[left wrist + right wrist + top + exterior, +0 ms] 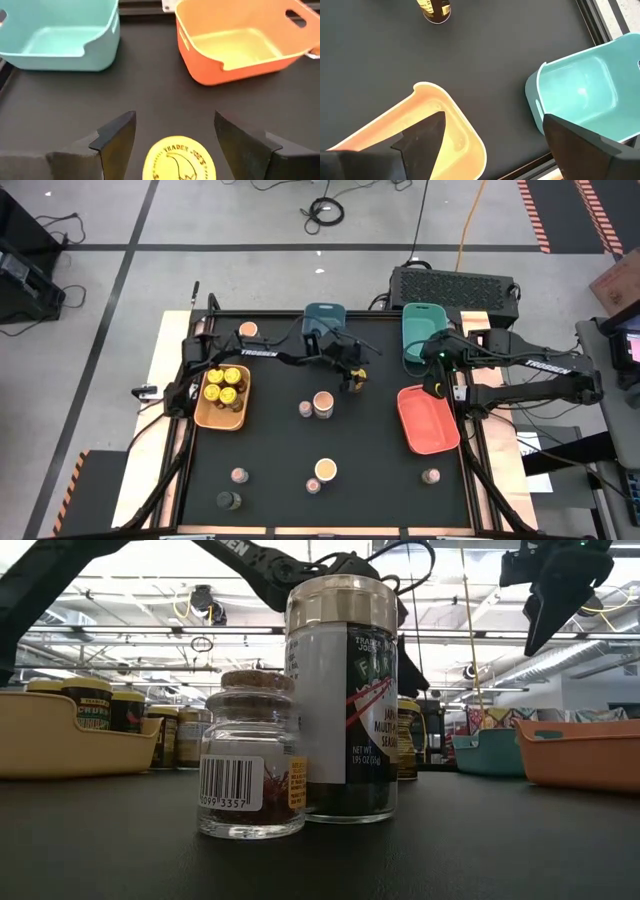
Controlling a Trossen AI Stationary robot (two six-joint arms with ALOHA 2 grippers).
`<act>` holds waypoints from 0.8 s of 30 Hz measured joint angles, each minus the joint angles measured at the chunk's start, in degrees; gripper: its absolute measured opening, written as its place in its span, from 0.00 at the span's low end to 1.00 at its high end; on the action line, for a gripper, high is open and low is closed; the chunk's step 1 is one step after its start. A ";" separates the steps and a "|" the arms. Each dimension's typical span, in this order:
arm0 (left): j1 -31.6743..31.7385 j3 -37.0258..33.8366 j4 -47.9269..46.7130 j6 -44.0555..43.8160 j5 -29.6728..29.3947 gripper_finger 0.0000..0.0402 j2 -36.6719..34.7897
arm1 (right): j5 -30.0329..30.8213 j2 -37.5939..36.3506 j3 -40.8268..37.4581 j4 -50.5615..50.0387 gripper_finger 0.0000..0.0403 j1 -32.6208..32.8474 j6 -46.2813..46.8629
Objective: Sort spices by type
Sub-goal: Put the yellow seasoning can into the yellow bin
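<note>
1 yellow-lidded jar (180, 160) between half-open left tool (175, 145) fingers, untouched.

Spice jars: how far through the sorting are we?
Done: four yellow-lidded jars sit in the orange bin. In hand: the left gripper is open around another yellow-lidded jar mid-table, fingers either side, apparently not clamped yet. The right gripper waits open between the teal bin and red bin, both empty. Left: peach-topped, pinkish-topped and dark jars scattered on the table.
</note>
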 joint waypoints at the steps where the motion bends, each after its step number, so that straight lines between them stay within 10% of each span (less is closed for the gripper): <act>1: -0.23 0.00 -0.09 0.00 -1.49 0.68 0.00 | -0.02 0.02 0.00 0.00 0.82 0.00 0.00; 18: -3.48 -0.02 0.20 -2.20 -19.88 0.68 0.00 | -1.55 0.02 0.01 -0.02 0.82 0.00 1.07; 24: -4.03 -0.02 1.31 -0.17 -17.69 0.68 0.00 | -1.61 0.02 0.00 -0.02 0.82 0.00 1.07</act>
